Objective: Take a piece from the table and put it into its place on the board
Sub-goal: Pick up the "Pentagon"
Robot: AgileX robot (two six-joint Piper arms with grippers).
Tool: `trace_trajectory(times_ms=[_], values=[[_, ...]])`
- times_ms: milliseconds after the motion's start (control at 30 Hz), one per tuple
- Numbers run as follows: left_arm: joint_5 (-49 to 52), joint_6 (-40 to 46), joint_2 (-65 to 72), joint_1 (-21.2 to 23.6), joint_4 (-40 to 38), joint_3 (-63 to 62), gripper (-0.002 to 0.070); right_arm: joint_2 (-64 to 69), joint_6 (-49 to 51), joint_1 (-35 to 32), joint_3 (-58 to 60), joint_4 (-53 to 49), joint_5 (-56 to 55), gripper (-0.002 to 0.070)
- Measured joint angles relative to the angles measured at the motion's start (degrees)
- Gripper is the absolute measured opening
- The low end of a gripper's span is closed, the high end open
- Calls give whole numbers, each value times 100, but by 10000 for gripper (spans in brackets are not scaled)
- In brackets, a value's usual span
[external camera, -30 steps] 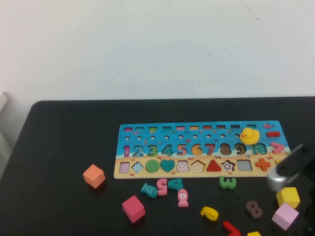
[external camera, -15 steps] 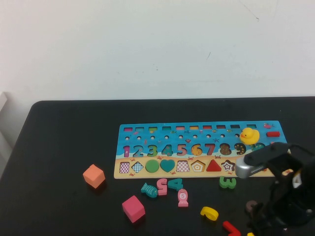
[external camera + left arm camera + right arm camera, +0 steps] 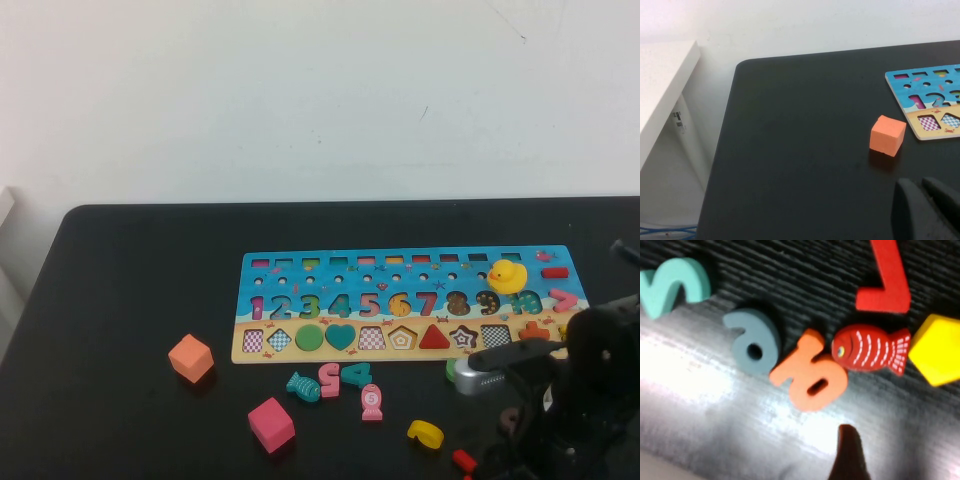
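The piece, a small flat yellow pentagon (image 3: 937, 347), lies on the table (image 3: 130, 300) in the right wrist view, beside a red fish (image 3: 870, 350). My right gripper hangs low over these loose pieces. Only one dark finger (image 3: 847, 455) shows, with bare table on both sides and nothing held. In the high view my right arm (image 3: 570, 400) covers the piece. The board (image 3: 400, 270) lies mid-table, its pentagon slot (image 3: 403, 338) in the sandy strip. My left gripper (image 3: 920, 182) is parked at the table's left, fingers together, short of an orange cube (image 3: 887, 135).
Near the pentagon lie a red 7 (image 3: 887, 280), an orange numeral (image 3: 810, 372), a grey-blue numeral (image 3: 752, 340) and a teal one (image 3: 672, 287). A yellow duck (image 3: 506, 275) sits on the board. In front of it lie a pink cube (image 3: 270, 423) and a curved yellow numeral (image 3: 427, 433).
My right arm has swung left and down over the front-right loose pieces, and now hides the yellow and lilac cubes and the brown 8. The left arm has not moved.
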Motion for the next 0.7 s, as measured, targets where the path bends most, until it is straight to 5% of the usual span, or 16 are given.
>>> trace_trajectory(times_ms=[700], values=[[0, 0, 0, 0, 0, 0, -3, 817, 1297, -103, -9, -563, -1081, 508]])
